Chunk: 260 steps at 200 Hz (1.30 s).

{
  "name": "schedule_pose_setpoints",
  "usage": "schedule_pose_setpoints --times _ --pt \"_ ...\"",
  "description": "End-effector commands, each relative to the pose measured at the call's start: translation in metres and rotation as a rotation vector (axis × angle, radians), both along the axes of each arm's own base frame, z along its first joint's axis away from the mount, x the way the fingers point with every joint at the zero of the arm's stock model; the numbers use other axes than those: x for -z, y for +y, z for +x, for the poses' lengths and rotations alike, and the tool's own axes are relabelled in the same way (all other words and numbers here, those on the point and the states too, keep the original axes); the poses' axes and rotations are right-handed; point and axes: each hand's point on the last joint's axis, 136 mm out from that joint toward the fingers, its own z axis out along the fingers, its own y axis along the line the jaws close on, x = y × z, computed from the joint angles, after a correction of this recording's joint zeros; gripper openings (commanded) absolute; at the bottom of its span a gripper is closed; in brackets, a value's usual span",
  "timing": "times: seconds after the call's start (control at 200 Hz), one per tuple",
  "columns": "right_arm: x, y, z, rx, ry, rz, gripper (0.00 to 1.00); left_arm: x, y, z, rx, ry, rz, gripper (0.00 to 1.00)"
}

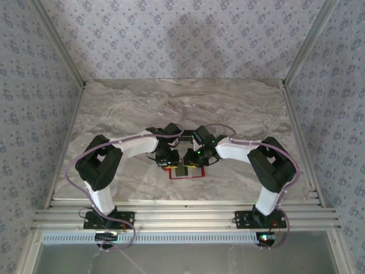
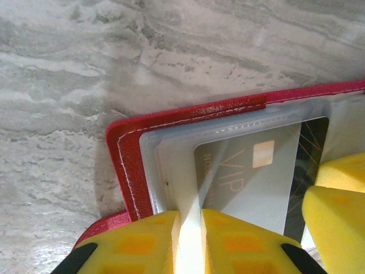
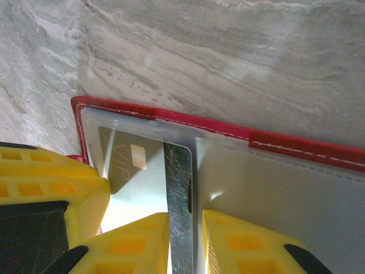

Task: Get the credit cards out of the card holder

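Note:
The red card holder (image 1: pixel 197 174) lies open on the marble near the front middle, with both grippers down on it. In the left wrist view its red stitched edge (image 2: pixel 129 165) frames clear pockets. My left gripper (image 2: pixel 190 242) is shut on a raised fold of clear pocket. The credit cards (image 2: pixel 251 177), pale with "VIP", a chip and a dark stripe, sit partly inside the pocket. My right gripper (image 3: pixel 185 245) is part open around the striped end of the credit cards (image 3: pixel 134 177), beside the card holder's (image 3: pixel 302 149) middle fold. From above, the left gripper (image 1: pixel 166 161) and right gripper (image 1: pixel 193 158) nearly touch.
The marble table (image 1: pixel 182 108) stretches bare behind the arms. Aluminium rails (image 1: pixel 182 214) run along the near edge by the arm bases. The right gripper's yellow fingers (image 2: pixel 336 200) crowd the left wrist view. The left gripper's finger (image 3: pixel 45 188) sits close at the right wrist view's left.

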Motion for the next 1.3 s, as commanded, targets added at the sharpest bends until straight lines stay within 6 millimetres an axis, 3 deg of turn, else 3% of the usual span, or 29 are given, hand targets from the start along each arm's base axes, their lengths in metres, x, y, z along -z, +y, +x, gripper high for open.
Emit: schedule_pose_setpoints --times 0.0,0.545,0.815,1.294 --pt "0.007 0.002 -0.006 0.001 0.046 0.047 0.24 0.014 0.012 -0.014 0.029 0.049 0.074 0.19" --pt "-0.006 0.012 -0.004 0.003 0.037 0.209 0.18 0.015 0.011 -0.015 0.032 0.057 0.077 0.19" --pt "0.008 0.002 -0.005 0.027 0.056 0.173 0.12 0.014 0.012 -0.014 0.03 0.054 0.078 0.19" --pt "0.006 -0.021 0.0 0.07 0.016 0.08 0.08 0.014 0.013 -0.014 0.03 0.054 0.086 0.19"
